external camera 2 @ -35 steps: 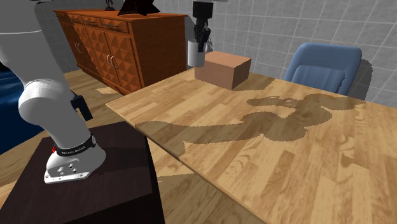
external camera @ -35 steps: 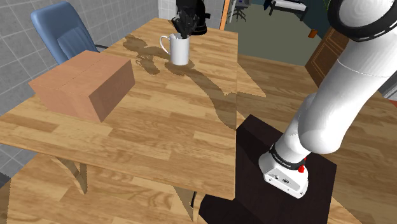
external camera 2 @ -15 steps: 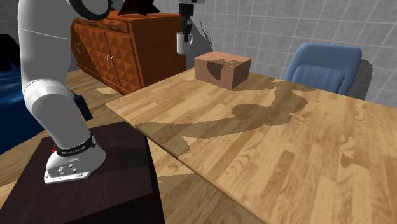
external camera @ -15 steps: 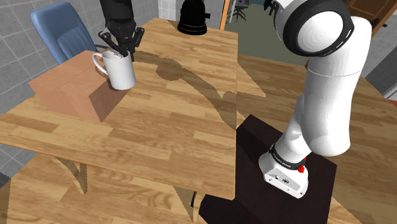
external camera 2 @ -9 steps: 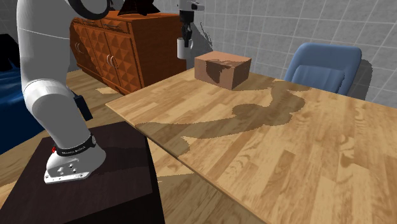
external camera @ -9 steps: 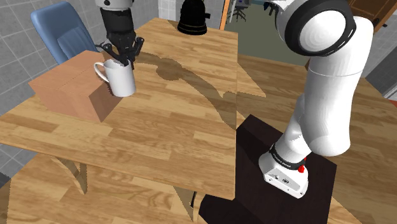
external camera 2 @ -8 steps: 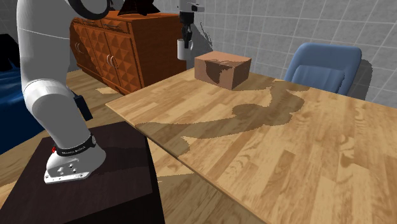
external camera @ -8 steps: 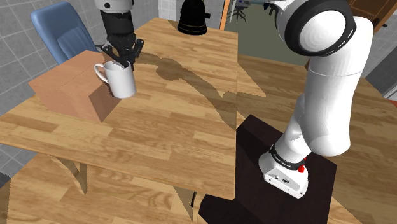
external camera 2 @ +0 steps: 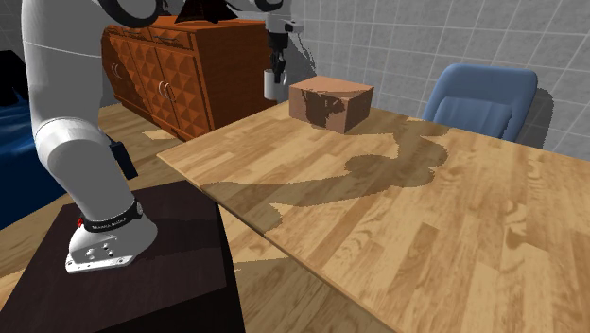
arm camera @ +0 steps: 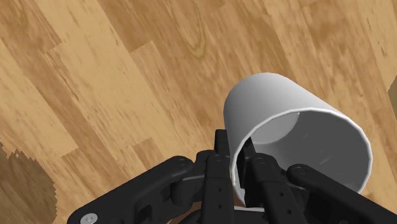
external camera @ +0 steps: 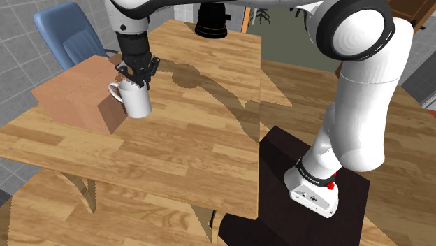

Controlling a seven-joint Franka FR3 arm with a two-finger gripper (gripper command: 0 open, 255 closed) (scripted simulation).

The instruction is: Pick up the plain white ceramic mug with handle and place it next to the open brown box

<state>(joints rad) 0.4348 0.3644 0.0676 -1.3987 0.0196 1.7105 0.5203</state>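
Note:
The white mug hangs just above the wooden table, right beside the brown box in the shoulder view, its handle turned toward the box. My black gripper comes down from above and is shut on the mug's rim. In the wrist view the two fingers clasp the mug's wall, one inside and one outside, with the gripper over bare tabletop. From the second exterior view the mug hangs to the left of the box, under the gripper.
A blue chair stands behind the box. A black object sits at the table's far end. The dark stand is at the shoulder view's lower right. A wooden sideboard stands against the tiled wall.
The gripper carried the mug from the table's far end over to the box, and over the last second it has come lower beside the box.

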